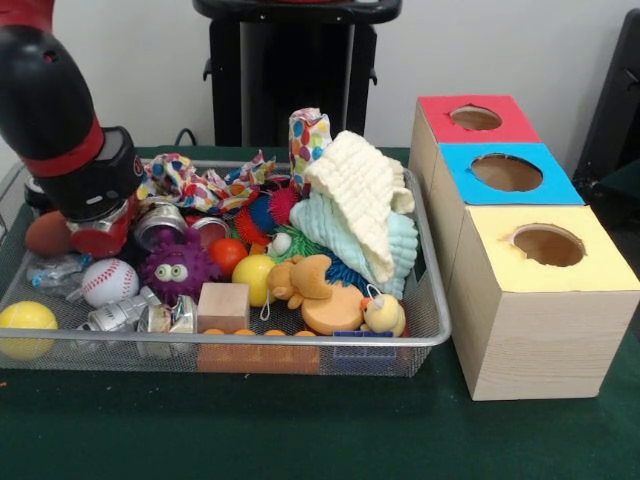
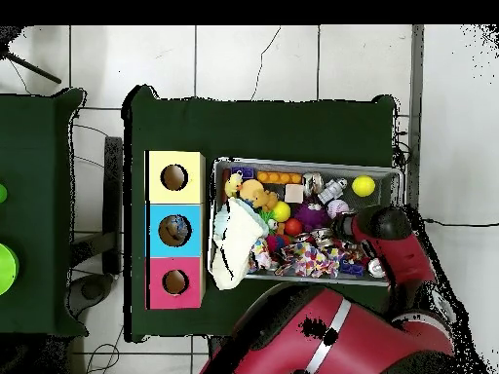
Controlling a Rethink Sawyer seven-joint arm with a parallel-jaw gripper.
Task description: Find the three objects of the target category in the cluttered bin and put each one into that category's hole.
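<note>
In bin's (image 1: 440, 335) left end, I see tool (image 1: 98, 232) low over brown ball (image 1: 45, 232); baseball (image 1: 109, 281) just below-right; tool grip state unclear.

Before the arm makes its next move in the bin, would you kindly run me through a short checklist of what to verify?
1. Gripper down inside the wire bin: ok.
2. Gripper open or shut: cannot tell, the arm hides it.
3. Object held: cannot tell.
4. Red hole, blue hole and yellow hole unobstructed: ok.
5. Cream cloth covers items beneath it: not ok.
6. Baseball beside the gripper, exposed: ok.
</note>
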